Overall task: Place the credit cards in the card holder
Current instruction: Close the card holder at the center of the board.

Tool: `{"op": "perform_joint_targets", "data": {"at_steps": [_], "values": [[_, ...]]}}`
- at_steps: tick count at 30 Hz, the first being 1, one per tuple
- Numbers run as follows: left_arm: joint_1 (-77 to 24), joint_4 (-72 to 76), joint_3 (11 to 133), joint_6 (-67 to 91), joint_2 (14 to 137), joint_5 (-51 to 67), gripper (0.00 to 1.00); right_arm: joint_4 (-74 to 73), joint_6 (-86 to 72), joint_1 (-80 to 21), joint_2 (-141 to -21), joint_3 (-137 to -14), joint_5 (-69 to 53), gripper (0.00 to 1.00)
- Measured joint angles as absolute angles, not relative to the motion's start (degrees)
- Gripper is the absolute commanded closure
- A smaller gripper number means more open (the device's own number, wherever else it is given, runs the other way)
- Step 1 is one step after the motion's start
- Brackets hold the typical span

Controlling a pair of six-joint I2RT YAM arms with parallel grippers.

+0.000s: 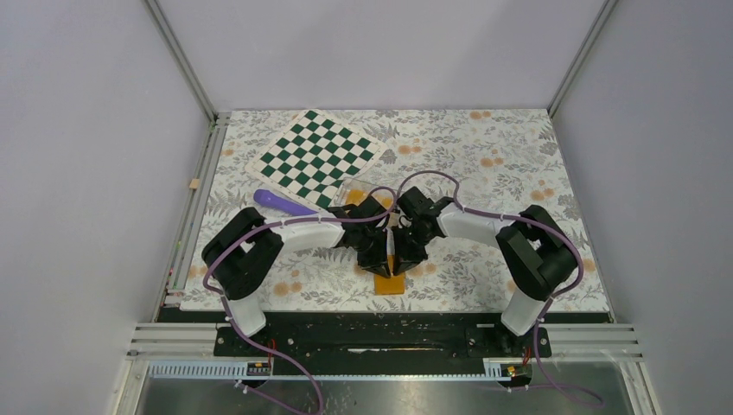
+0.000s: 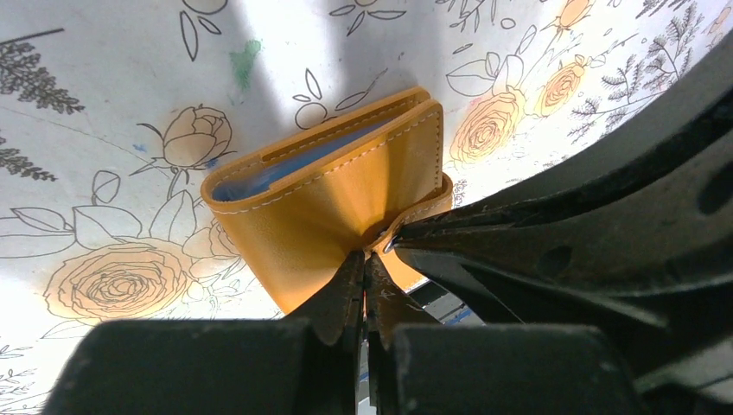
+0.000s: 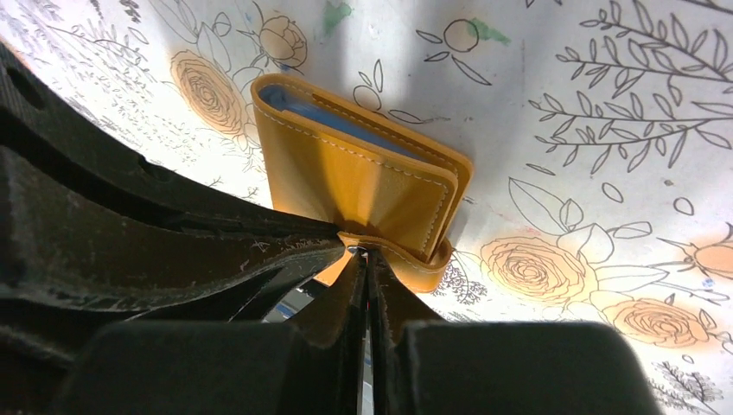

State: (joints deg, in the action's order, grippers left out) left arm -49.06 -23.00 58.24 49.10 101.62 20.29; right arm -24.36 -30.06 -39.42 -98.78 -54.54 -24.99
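The orange card holder (image 2: 337, 186) lies folded on the flowered table cover, and a blue lining shows in its open edge (image 3: 328, 117). From above it is a small orange patch (image 1: 390, 284) under both wrists. My left gripper (image 2: 365, 258) is shut, pinching the holder's near face where the leather creases. My right gripper (image 3: 364, 253) is shut on the same spot from the other side, next to the strap (image 3: 415, 264). The two sets of fingertips touch each other there. The credit cards are out of view.
A green and white checkered mat (image 1: 320, 156) lies at the back of the table. A purple object (image 1: 281, 201) rests beside the left arm. The table's near edge and black rail (image 1: 372, 333) lie just in front of the holder.
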Motion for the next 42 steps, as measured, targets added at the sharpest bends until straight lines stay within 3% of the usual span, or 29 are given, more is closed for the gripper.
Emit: {"op": "perform_joint_targets", "data": {"at_steps": [16, 20, 23, 30, 37, 39, 41, 42], "values": [[-48.93, -23.38, 58.37, 50.70, 101.86, 20.34, 1.00, -29.02, -31.53, -43.16, -100.92, -57.80, -18.06, 0.98], [-48.93, -21.89, 57.12, 50.89, 100.90, 20.21, 0.85, -27.49, -31.42, -43.66, -98.61, -56.84, -17.30, 0.92], [-49.10, -18.50, 54.70, 51.13, 98.70, 19.57, 0.74, -26.70, -31.03, -44.51, -97.21, -56.21, -15.92, 0.80], [-47.53, -11.90, 48.05, 51.31, 86.08, 17.87, 0.64, -28.69, -30.15, -45.19, -91.35, -56.05, -13.61, 0.52], [-39.07, 6.79, 34.24, 55.44, 69.45, 20.27, 0.41, -27.55, -31.00, -35.38, -79.07, -54.39, -17.69, 0.18], [-34.76, 11.03, 29.08, 56.80, 64.88, 21.19, 0.33, -27.27, -31.05, -30.46, -75.81, -52.49, -19.35, 0.10], [-30.92, 13.15, 25.28, 57.54, 60.64, 21.71, 0.03, -27.35, -30.94, -25.98, -72.84, -50.39, -20.73, 0.02], [-28.38, 14.17, 23.11, 58.33, 57.76, 21.96, 0.01, -27.33, -30.76, -23.44, -71.16, -49.10, -21.28, 0.01]]}}
